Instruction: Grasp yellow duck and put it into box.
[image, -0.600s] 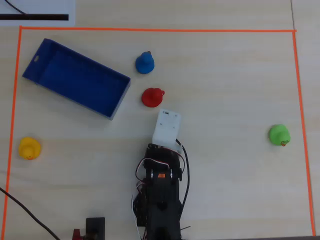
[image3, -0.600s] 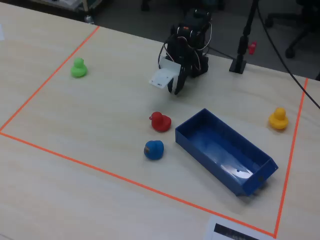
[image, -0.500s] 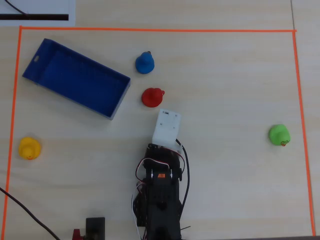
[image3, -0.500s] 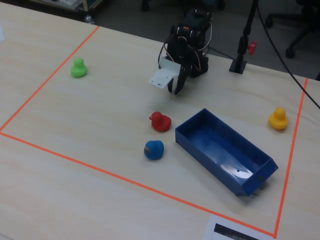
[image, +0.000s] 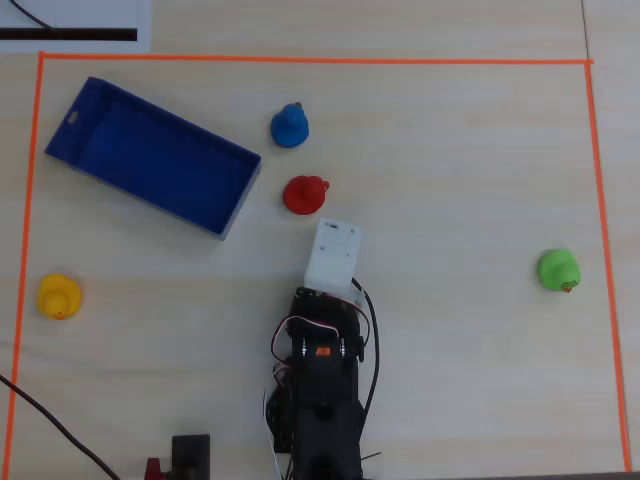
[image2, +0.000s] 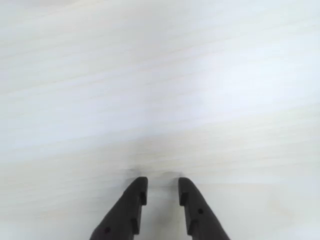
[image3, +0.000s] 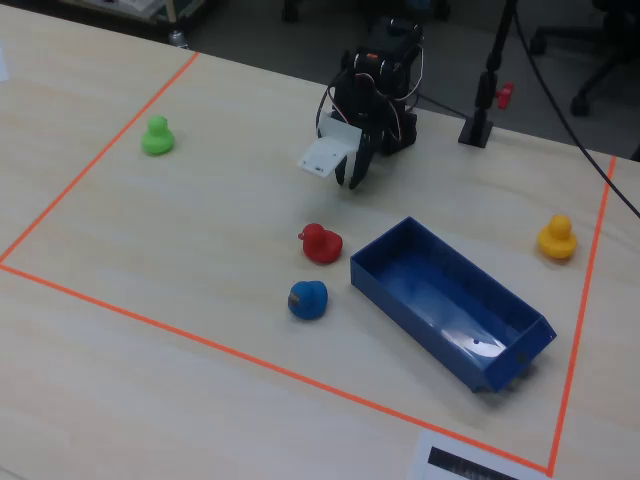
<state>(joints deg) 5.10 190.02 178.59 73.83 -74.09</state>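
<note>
In the overhead view the yellow duck (image: 59, 297) sits at the left edge of the frame, well apart from the gripper (image: 333, 232) at centre and from the blue box (image: 72, 135) in the upper left. In the wrist view the gripper (image2: 160, 191) is empty, its fingers slightly spread over bare surface (image2: 160, 75). In the fixed view the yellow duck (image3: 556, 238) stands at the right, near the box (image3: 372, 268). It is probably light, soft and squashy; pinching the round body low across its sides looks safest.
</note>
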